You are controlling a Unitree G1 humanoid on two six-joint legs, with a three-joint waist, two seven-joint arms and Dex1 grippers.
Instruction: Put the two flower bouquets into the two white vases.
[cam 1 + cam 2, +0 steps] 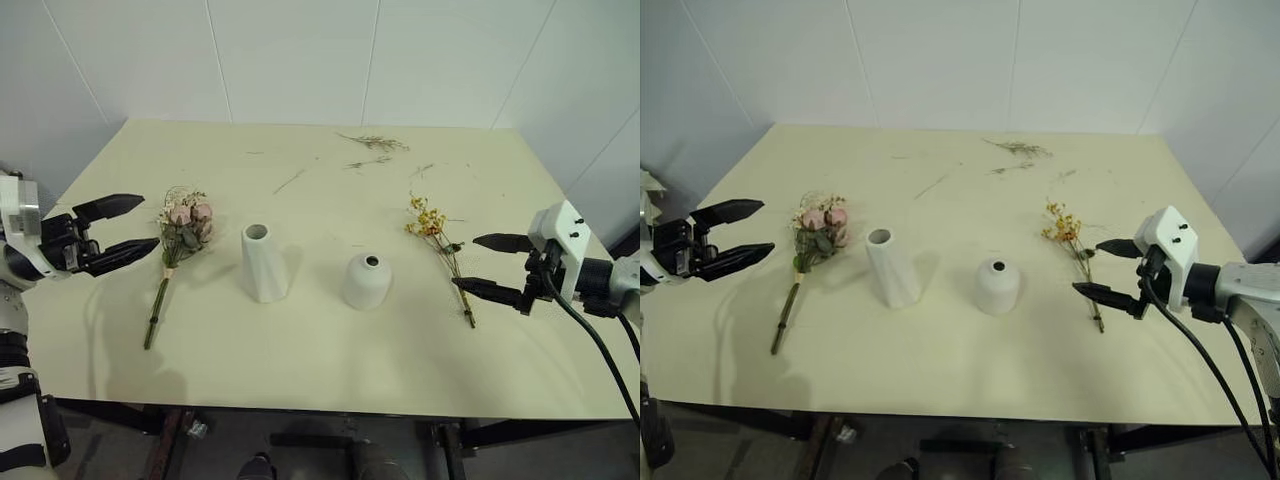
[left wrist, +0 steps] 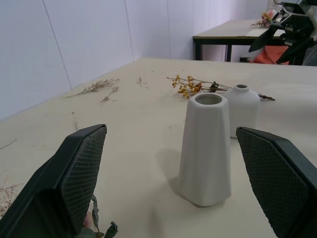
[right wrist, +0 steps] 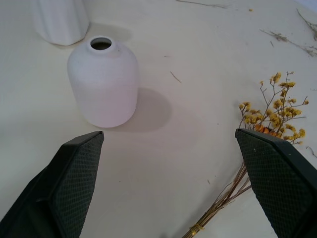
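nothing done: rose bouquet [image 1: 184,228] and yellow bouquet [image 1: 437,240] lie on the table [image 1: 330,370], flanking the empty tall vase [image 1: 263,262] and round vase [image 1: 367,280]. my left gripper [image 1: 123,232] and right gripper [image 1: 488,266] spread wide, holding nothing.

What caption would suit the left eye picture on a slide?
Two open grippers, left and right, hover beside a rose bouquet and a yellow bouquet, flanking two empty white vases.

Both grippers, left gripper [image 1: 112,231] and right gripper [image 1: 492,266], have black cross-hatched fingers [image 2: 81,176], white wrist housings, black cables.
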